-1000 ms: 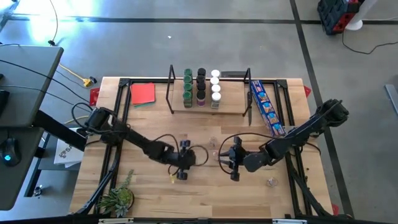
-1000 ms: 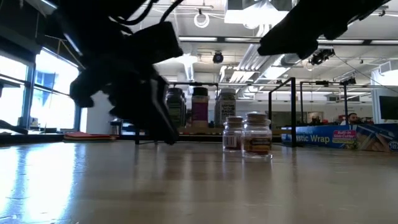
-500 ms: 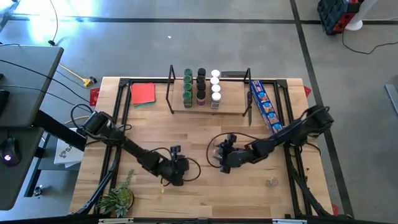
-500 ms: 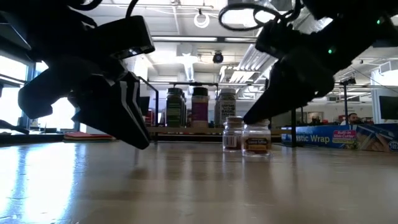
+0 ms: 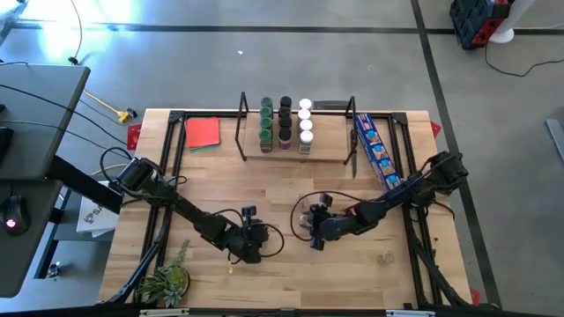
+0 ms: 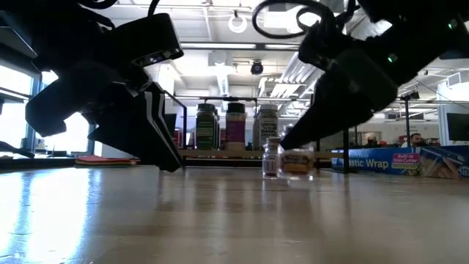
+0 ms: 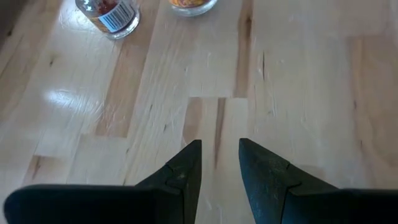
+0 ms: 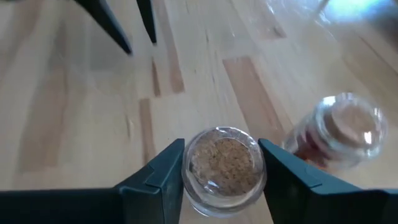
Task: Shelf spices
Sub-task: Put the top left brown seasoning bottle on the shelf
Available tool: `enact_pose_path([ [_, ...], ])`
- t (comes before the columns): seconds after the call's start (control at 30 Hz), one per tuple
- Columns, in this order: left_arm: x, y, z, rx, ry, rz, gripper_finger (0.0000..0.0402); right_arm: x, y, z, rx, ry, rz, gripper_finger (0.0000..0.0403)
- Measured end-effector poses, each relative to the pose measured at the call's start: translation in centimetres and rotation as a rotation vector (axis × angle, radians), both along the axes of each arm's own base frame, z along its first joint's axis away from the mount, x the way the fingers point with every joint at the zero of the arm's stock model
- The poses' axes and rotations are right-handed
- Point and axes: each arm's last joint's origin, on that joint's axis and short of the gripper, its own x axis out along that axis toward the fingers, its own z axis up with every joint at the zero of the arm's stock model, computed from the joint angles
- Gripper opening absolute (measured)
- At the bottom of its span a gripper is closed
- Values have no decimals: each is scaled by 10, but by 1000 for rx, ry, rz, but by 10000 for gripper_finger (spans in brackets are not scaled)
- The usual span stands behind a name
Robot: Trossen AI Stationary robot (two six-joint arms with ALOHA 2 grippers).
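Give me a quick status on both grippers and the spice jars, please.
Right gripper straddling a cork-topped jar mid-table, second jar beside. Left gripper empty, nearly closed. Shelf unobstructed.

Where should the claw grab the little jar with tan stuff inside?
Around its round sides, coming from above. The tan spice jar stands upright on the table, and the right claw has a finger on each side, closed on it. Another jar is close beside.

Glossy wood table [image 7: 298,74], clear glass jar [image 8: 222,167]
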Motion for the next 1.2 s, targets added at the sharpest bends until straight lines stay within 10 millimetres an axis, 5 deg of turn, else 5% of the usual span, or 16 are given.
enact_pose_path([
  [0.17, 0, -1, 0, -14, 6, -12, 103, 2, 6, 45, -5, -32, 26, 160],
  [0.33, 0, -4, 1, -57, -10, 11, 103, -13, -6, 123, -117, -39, -13, 160],
  [0.53, 3, -6, 4, -85, -58, 18, 103, -25, -53, 227, -204, -24, -155, 160],
  [0.7, 5, -7, 6, -90, -84, 13, 103, -35, -119, 280, -292, 29, -238, 160],
  [0.9, 5, -6, 6, -86, -83, 15, 103, -53, -223, 277, -148, 85, -337, 160],
  [1.07, 5, -6, 6, -84, -82, 15, 103, -66, -299, 231, 26, 74, -450, 160],
  [1.2, 5, -6, 6, -82, -84, 16, 103, -61, -339, 195, 108, 11, -509, 160],
])
